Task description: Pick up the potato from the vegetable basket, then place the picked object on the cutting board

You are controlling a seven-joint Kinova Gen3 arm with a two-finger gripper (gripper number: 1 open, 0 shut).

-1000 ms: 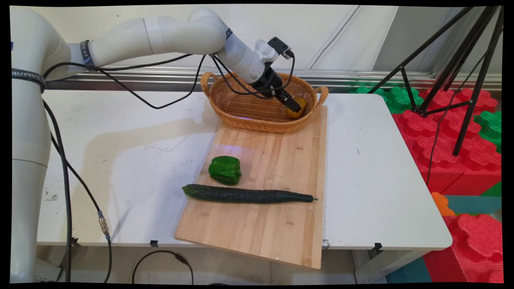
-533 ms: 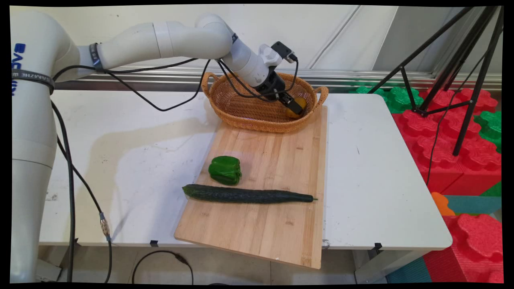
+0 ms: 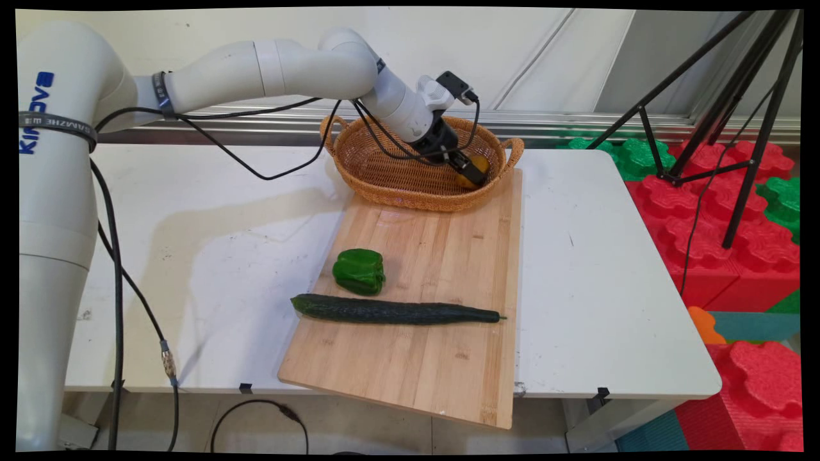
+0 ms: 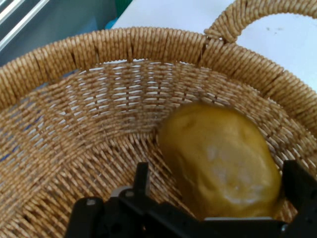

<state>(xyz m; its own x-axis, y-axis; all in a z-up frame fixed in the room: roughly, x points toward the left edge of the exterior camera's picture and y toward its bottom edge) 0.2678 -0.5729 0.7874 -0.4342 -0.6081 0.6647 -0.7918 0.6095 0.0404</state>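
1. The end effector [image 3: 473, 173] reaches down into the right end of a wicker basket [image 3: 378, 169], angled from the upper left, with black cables [image 3: 256, 173] looping off the arm above the basket.
2. In the hand view its fingers [image 4: 142, 179] stand wide apart, one on each side of a yellow-brown potato [image 4: 223, 161]; the finger on that view's left is clear of the potato, and whether the one at the right edge touches it cannot be told.
3. The potato [image 3: 477, 171] lies on the basket's [image 4: 74, 124] woven floor, close against the right-hand wall, below the handle [image 4: 257, 12] at that end.
4. The basket sits at the far end of a wooden cutting board [image 3: 423, 294], its near rim over the board's far edge.
5. A green bell pepper [image 3: 359, 271] rests on the board's left part, well apart from the basket.
6. A long dark cucumber [image 3: 394, 312] lies crosswise just in front of the pepper, its thick end at the board's left edge and its thin tip near the right edge.
7. The board lies on the white surface [image 3: 596, 288], and its near corner hangs past the front edge.
8. Right of the surface stand red and green foam blocks [image 3: 717, 211] and a black tripod [image 3: 756, 121].
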